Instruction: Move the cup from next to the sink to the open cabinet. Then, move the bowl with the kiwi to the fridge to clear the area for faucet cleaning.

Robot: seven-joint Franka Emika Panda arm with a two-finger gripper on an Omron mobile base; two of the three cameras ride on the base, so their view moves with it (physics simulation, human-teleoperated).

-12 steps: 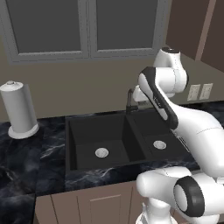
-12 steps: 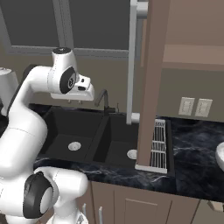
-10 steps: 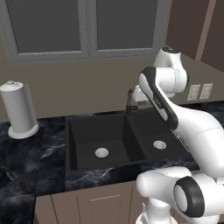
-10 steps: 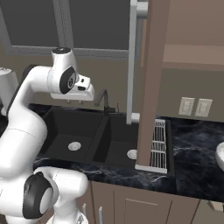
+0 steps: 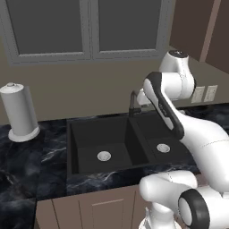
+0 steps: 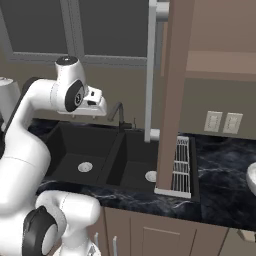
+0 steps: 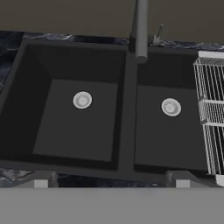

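End effector (image 6: 95, 106) above sink (image 7: 83, 144), fingertips indistinct

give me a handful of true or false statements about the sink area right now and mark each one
1. The sink has two basins, each with a round silver drain. True.
2. The faucet stands at the back of the sink, over the divider between the basins. True.
3. A wire rack lies on the left basin. False: it sits at the right side of the sink, beside the right basin.
4. The gripper is shut on a cup. False: its jaws stand open above the sink, holding nothing.
5. A paper towel roll stands upright on the counter. True.
6. A bowl sits in the right basin. False: both basins show just their drains.
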